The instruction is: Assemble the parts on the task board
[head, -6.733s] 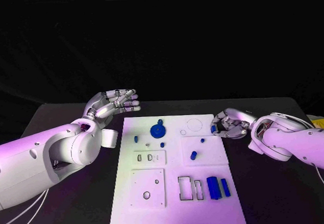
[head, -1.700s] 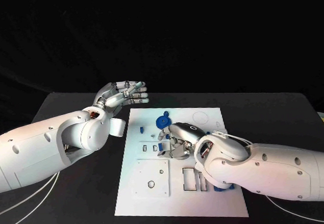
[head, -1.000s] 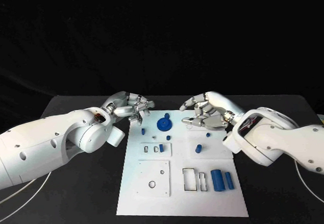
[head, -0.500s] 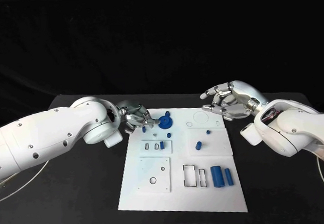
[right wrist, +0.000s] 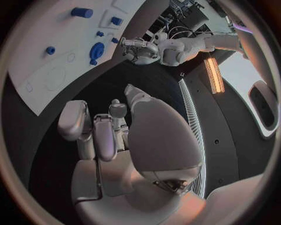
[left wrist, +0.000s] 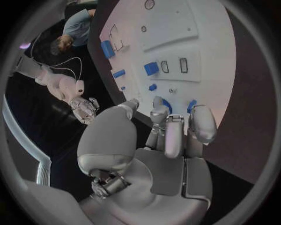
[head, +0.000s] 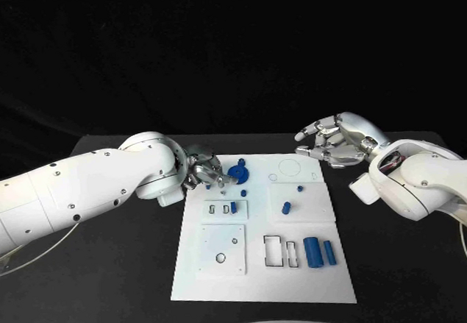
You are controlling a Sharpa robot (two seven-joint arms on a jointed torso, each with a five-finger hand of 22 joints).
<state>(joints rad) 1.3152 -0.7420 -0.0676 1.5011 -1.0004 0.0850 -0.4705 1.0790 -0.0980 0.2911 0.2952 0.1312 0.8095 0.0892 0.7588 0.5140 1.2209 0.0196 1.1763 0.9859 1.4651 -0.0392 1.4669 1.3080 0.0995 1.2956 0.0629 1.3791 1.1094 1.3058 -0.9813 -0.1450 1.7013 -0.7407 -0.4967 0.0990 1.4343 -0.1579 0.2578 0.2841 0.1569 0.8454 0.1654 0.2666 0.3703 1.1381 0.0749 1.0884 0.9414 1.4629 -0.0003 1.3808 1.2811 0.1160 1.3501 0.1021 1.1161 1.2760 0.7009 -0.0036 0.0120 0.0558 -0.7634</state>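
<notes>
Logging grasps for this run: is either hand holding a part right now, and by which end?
Nothing is held. The left hand reaches toward the blue disc part; the right hand hovers, fingers curled, empty.

The white task board lies flat on the black counter, long side running away from the robot. A round blue disc part sits near its far left corner, small blue pegs mid-board, and two blue blocks stand near its right edge.

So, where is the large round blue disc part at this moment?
In the head view, the large round blue disc part sits near the far left corner of the white task board, right beside the left hand.
</notes>
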